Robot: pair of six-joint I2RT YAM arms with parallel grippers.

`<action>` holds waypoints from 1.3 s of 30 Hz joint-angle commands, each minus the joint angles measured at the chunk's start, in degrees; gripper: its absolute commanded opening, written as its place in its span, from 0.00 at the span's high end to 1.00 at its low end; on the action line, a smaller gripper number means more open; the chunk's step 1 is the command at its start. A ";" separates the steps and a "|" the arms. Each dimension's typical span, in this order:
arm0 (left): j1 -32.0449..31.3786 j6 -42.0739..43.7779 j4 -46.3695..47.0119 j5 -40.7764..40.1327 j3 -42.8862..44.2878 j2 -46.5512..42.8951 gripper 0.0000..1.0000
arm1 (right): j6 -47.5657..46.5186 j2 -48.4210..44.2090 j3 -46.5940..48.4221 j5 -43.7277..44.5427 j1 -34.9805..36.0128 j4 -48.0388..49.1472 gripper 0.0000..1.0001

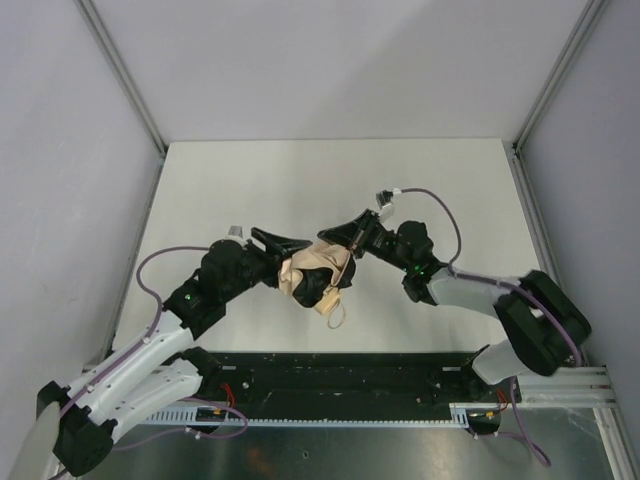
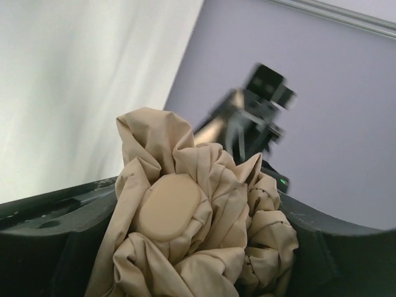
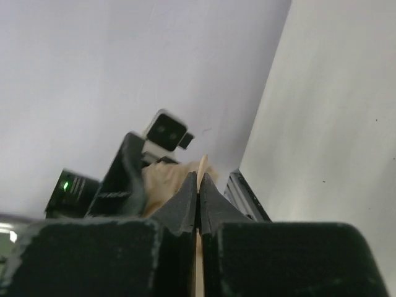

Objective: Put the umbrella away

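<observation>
The umbrella (image 1: 313,272) is a crumpled tan bundle held above the middle of the table, its loop strap (image 1: 340,314) dangling below. My left gripper (image 1: 300,266) is closed around the bundle from the left. In the left wrist view the fabric (image 2: 204,247) and the oval tan handle end (image 2: 168,207) fill the space between both black fingers (image 2: 55,216). My right gripper (image 1: 333,240) meets the bundle from the right. Its fingertips (image 3: 189,185) are pressed together on a thin tan strip of the umbrella (image 3: 202,162). The shaft and ribs are hidden.
The white table (image 1: 330,180) is bordered by grey walls and metal frame posts (image 1: 125,75). A black rail (image 1: 340,375) runs along the near edge between the arm bases. A purple cable (image 1: 440,210) loops off the right wrist.
</observation>
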 commanded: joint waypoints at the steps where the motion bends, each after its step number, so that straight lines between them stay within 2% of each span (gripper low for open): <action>1: -0.38 4.85 -10.48 -1.26 -0.97 -1.35 1.00 | -18.67 -9.99 -1.16 2.04 0.03 -1.82 1.00; 3: -0.40 6.80 -12.76 -2.39 -0.70 0.52 1.00 | -23.10 -11.82 -1.47 1.85 0.77 -1.12 1.00; 9: 0.15 11.33 -18.40 -6.36 1.18 7.26 1.00 | -27.95 -15.19 -1.58 -1.63 0.99 2.15 1.00; 15: 2.58 14.59 -20.44 -10.14 1.64 13.58 1.00 | -34.47 -17.78 -1.64 -3.32 4.84 -2.36 1.00; 22: 3.52 14.76 -20.58 -10.89 2.16 23.65 1.00 | -34.08 -16.66 -1.68 -2.13 11.56 0.65 1.00; 25: 3.49 15.54 -20.63 -11.22 3.88 27.73 1.00 | -36.73 -13.73 -1.57 -3.31 14.45 0.06 1.00; 29: 2.16 16.56 -21.95 -12.67 6.28 31.75 1.00 | -47.39 -8.54 1.60 -4.18 17.44 -9.28 1.00; 35: 0.64 16.51 -22.26 -11.25 6.68 35.34 1.00 | -63.66 -1.85 6.64 0.60 21.18 -22.62 1.00; 39: 0.64 17.37 -22.29 -11.34 6.79 36.10 1.00 | -70.10 0.96 9.82 3.16 24.25 -27.81 1.00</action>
